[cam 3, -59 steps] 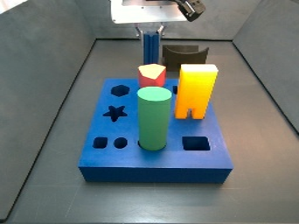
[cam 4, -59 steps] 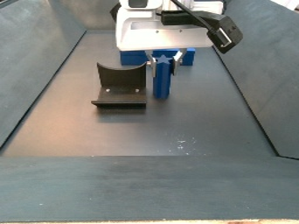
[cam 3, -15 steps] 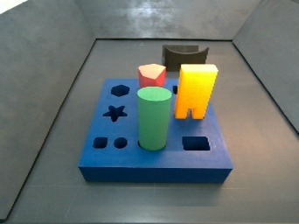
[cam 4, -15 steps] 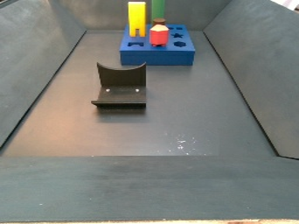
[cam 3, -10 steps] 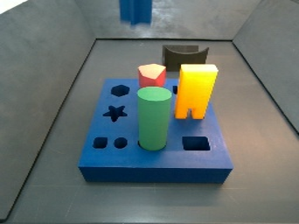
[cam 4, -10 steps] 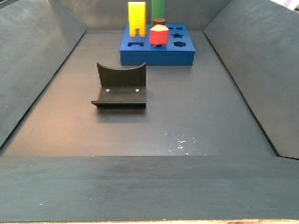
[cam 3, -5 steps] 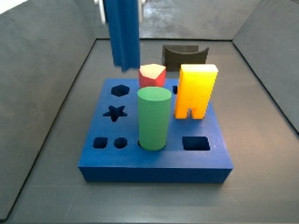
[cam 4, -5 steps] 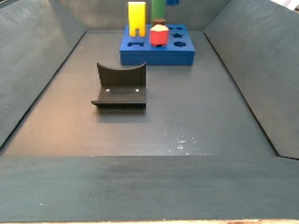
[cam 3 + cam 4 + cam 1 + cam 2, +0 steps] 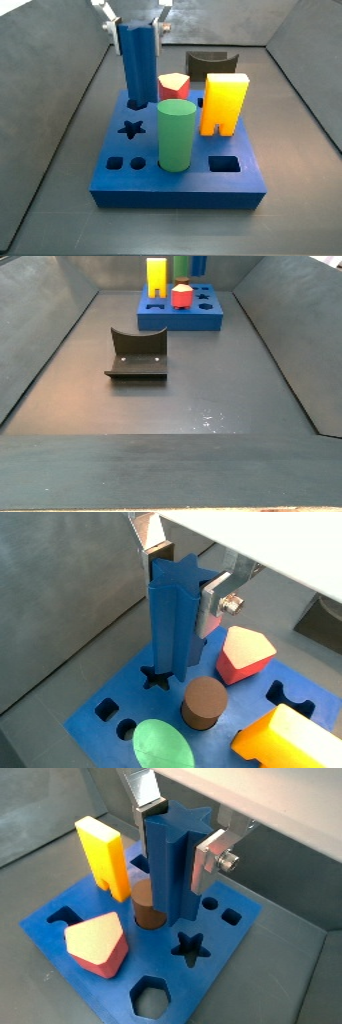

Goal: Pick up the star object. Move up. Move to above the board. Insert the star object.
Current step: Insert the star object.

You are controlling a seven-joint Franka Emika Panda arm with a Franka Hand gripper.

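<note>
Star object (image 9: 136, 62) is clamped upright by gripper (image 9: 134, 22) above board (image 9: 201, 180); dark floor (image 9: 174, 396) is walled in grey, fixture (image 9: 136, 354) standing apart.

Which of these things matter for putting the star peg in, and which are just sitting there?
Part of the job:
star object
board
gripper, shut on the star object

Just sitting there:
green cylinder
yellow block
red pentagon block
fixture

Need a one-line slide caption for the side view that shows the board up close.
Gripper holds the star object upright over the board, beside the red block, star hole unfilled.
</note>
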